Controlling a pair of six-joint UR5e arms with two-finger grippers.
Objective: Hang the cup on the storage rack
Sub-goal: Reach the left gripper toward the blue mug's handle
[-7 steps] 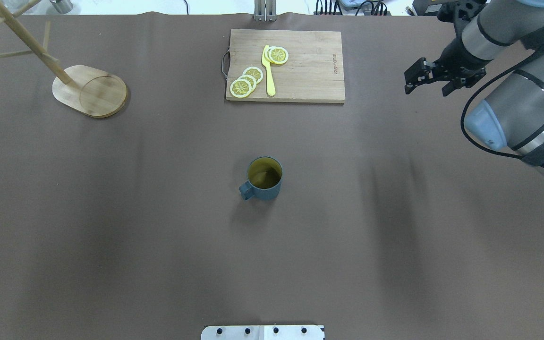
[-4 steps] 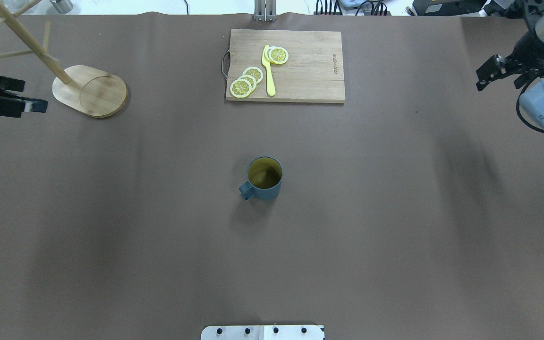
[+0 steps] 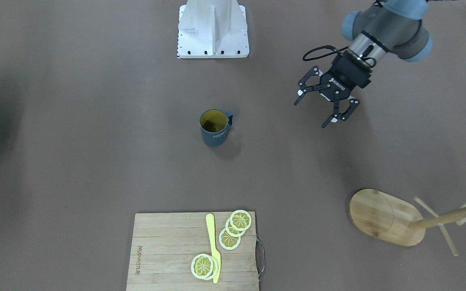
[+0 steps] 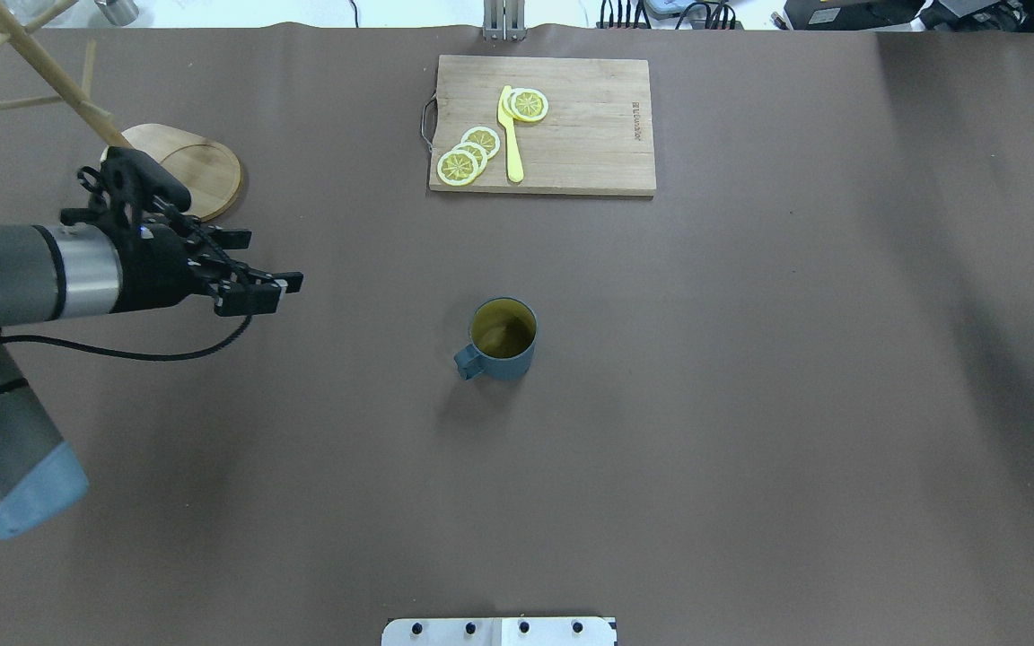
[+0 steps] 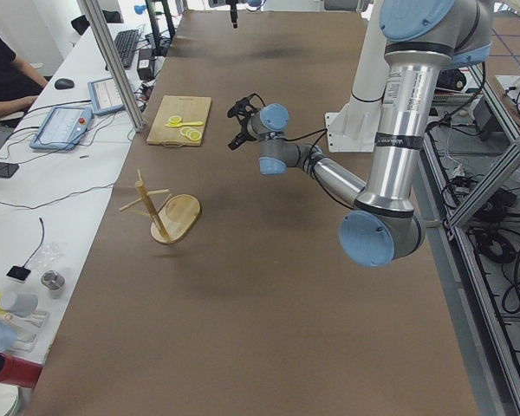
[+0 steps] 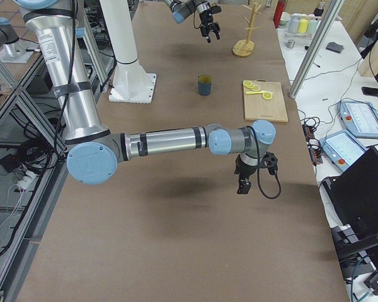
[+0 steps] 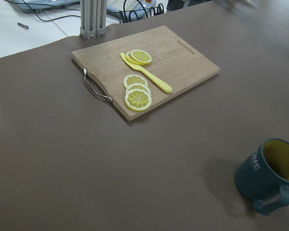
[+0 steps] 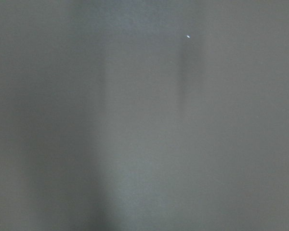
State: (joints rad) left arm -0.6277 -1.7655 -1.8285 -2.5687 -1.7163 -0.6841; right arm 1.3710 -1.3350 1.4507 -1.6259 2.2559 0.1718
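Ahead of the left gripper (image 4: 266, 260), spread likely to straddle it, finds the cup (image 4: 501, 341) upright. Right gripper's (image 6: 241, 185) state is open.

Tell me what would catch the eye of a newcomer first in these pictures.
The teal cup stands upright and alone in the middle of the brown table. The left gripper hangs open, well apart from it, on the side of the bamboo storage rack, whose pegs are bare. On the cutting board across from the robot lie lemon slices and a yellow knife.
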